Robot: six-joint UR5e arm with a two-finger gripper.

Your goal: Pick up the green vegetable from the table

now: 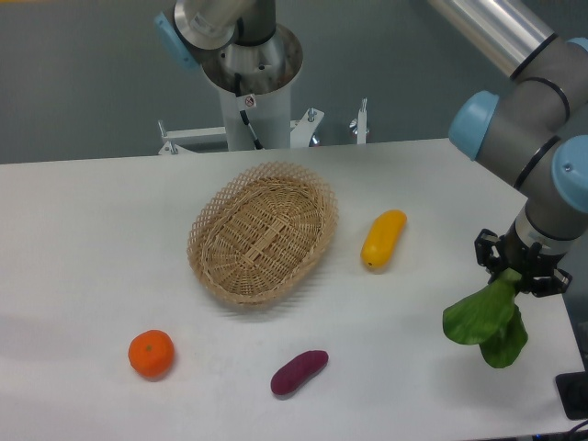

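Observation:
The green vegetable (pixel 487 322), a bok choy with dark green leaves, hangs leaves-down near the right edge of the white table (pixel 92 239). My gripper (pixel 514 273) is shut on its pale stem end, which is mostly hidden between the black fingers. The leaves dangle just over the tabletop; I cannot tell whether their tips touch it.
An oval wicker basket (pixel 264 232) sits mid-table. A yellow squash (pixel 383 239) lies to its right, left of the gripper. A purple sweet potato (pixel 299 371) and an orange (pixel 151 354) lie near the front edge. The robot base column (pixel 250 92) stands behind the table.

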